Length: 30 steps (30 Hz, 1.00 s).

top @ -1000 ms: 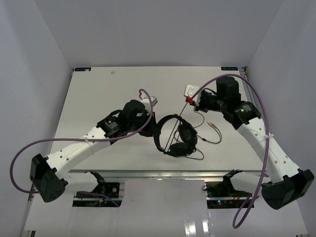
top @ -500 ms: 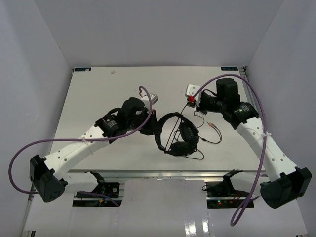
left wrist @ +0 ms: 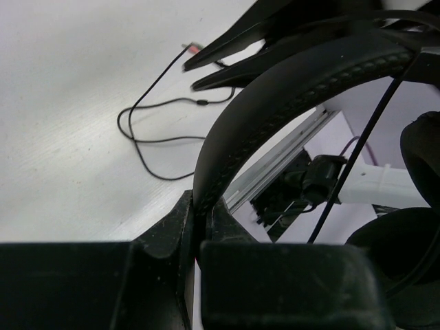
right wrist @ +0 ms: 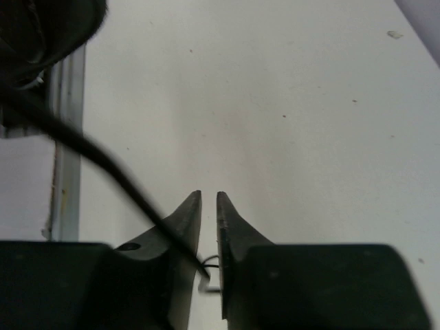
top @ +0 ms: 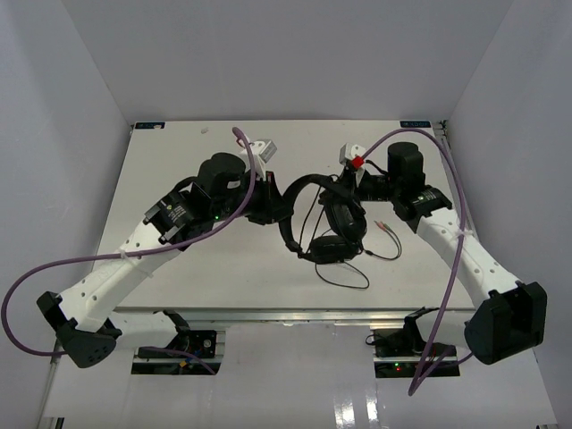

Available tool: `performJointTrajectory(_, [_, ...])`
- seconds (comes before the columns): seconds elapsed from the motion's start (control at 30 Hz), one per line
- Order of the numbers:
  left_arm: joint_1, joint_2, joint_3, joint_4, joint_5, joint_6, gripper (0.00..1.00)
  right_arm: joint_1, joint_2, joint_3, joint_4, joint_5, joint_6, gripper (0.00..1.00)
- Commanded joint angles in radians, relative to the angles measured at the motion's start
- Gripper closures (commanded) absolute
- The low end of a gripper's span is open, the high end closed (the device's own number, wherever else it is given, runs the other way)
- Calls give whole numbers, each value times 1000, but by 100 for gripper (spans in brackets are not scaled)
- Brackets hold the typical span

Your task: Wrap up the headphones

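The black headphones (top: 326,219) hang tilted above the white table (top: 179,161) at mid-right. My left gripper (top: 271,204) is shut on the arched headband (left wrist: 289,82), which runs up out of the closed jaws in the left wrist view. One earcup (left wrist: 405,261) hangs at the right there. My right gripper (top: 349,183) is just right of the headband, its jaws (right wrist: 208,196) slightly open by the thin black cord (right wrist: 103,161). The rest of the cord (top: 344,273) lies looped on the table, with its pinkish plugs (top: 382,225) to the right.
The table's front edge carries a metal rail (top: 295,313), which also shows in the left wrist view (left wrist: 275,165). Thick purple cables (top: 465,179) arc over both arms. White walls close in the left, right and back sides.
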Motion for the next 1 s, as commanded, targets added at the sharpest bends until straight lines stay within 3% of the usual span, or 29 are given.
performJointTrajectory(0.0, [-7, 13, 134, -30, 10, -12, 100, -5, 62, -61, 331, -135, 269, 70])
performJointTrajectory(0.13, [-8, 46, 214, -74, 9, -19, 100, -5, 124, -96, 470, -166, 354, 60])
performJointTrajectory(0.33, [-9, 85, 365, -119, -37, -33, 100, -5, 164, -201, 639, -209, 407, 60])
performJointTrajectory(0.57, [-9, 177, 557, -121, -9, -64, 100, 7, 203, -352, 969, -274, 627, 59])
performJointTrajectory(0.77, [-8, 211, 639, -95, -17, -97, 100, 33, 266, -437, 1402, -292, 922, 61])
performJointTrajectory(0.87, [-9, 208, 661, -97, -91, -103, 100, 48, 294, -507, 1589, -290, 1086, 64])
performJointTrajectory(0.97, [-8, 192, 668, -95, -194, -111, 100, 55, 269, -560, 1632, -290, 1094, 66])
